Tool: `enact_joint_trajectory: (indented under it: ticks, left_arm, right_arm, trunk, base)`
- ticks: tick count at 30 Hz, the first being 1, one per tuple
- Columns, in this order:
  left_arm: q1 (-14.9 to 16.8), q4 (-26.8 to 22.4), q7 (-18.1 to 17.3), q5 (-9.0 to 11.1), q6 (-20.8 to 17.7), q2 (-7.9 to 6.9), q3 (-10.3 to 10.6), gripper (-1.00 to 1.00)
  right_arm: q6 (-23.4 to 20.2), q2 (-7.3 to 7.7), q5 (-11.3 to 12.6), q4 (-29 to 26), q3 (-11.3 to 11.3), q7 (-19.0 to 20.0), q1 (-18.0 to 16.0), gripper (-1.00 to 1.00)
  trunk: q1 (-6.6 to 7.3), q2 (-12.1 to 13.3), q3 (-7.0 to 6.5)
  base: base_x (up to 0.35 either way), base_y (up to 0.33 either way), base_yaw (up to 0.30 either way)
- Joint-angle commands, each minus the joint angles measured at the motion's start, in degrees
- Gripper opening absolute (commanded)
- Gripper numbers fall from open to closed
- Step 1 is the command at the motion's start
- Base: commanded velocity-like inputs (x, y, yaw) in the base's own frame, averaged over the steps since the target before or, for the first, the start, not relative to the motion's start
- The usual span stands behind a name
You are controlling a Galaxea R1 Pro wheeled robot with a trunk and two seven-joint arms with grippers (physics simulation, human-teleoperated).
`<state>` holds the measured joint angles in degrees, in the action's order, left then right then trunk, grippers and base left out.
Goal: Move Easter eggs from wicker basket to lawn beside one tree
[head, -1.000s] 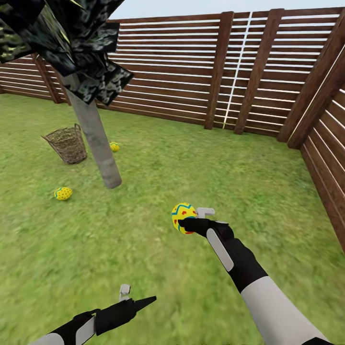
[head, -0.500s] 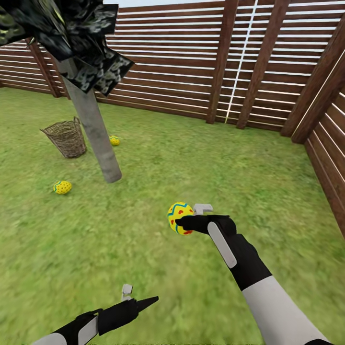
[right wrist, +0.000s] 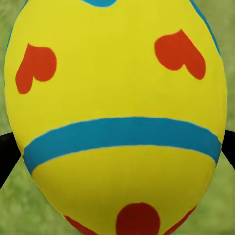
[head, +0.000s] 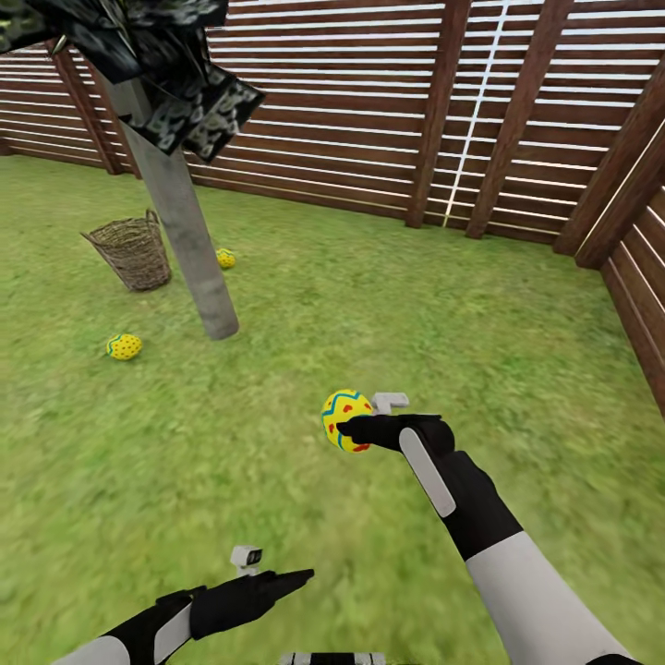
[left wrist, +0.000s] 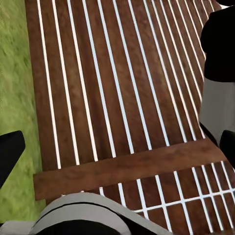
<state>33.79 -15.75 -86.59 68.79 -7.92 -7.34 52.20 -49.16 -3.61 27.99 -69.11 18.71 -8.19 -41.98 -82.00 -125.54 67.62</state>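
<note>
My right gripper (head: 355,430) is shut on a yellow Easter egg (head: 341,411) with a blue zigzag and red marks, held above the lawn (head: 305,305). The right wrist view has that egg (right wrist: 117,112) up close, a black fingertip (right wrist: 7,152) at its side. Two more eggs lie on the grass: one (head: 124,346) left of the tree (head: 189,245), one (head: 225,258) just behind its pale trunk. The wicker basket (head: 134,249) stands upright left of the trunk. My left gripper (head: 282,584) hovers low and near, open and holding nothing.
A brown slatted fence (head: 388,111) bounds the garden at the back and along the right side (head: 642,314); the left wrist view looks at its slats (left wrist: 117,98). Open grass lies between me and the tree.
The whole view has shifted: tree, basket and eggs sit slightly higher, the fence looms larger. The right gripper keeps the egg in the same place. The left gripper has risen a little.
</note>
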Motion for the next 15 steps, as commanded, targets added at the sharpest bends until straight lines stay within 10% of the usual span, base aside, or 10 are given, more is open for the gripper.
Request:
enact_joint_trajectory:
  ticks: [1, 8, 10, 15]
  left_arm:
    - [0.0, -0.1, -0.2, 0.5, -0.6, -0.01, 0.4, 1.00]
    - [0.0, 1.6, 1.5, 1.1, -2.0, -0.48, -0.6, 1.00]
    - [0.0, 1.5, 7.2, 1.1, -5.8, -0.70, -1.5, 1.00]
    - [0.1, -6.6, 9.6, 1.0, -7.5, -2.17, -3.4, 1.00]
  right_arm:
    - [-0.1, 0.00, 0.7, -0.1, 0.0, -0.6, 0.0, -1.00]
    - [-0.1, -0.15, 0.7, -0.1, 0.2, -0.6, 0.0, -1.00]
    - [-0.1, -0.17, 0.7, -0.1, 0.3, -0.6, 0.0, -1.00]
    - [-0.1, -0.17, 0.7, 0.0, 0.2, -0.6, 0.0, -1.00]
  trunk:
    - [-0.21, -0.4, 0.32]
    - [-1.75, -3.2, 2.23]
    - [-2.19, -4.0, 2.77]
    - [-3.29, -6.0, 4.13]
  base:
    - [0.000, 0.000, 0.067]
    - [0.000, 0.000, 0.067]
    - [0.000, 0.000, 0.067]
    - [0.000, 0.000, 0.067]
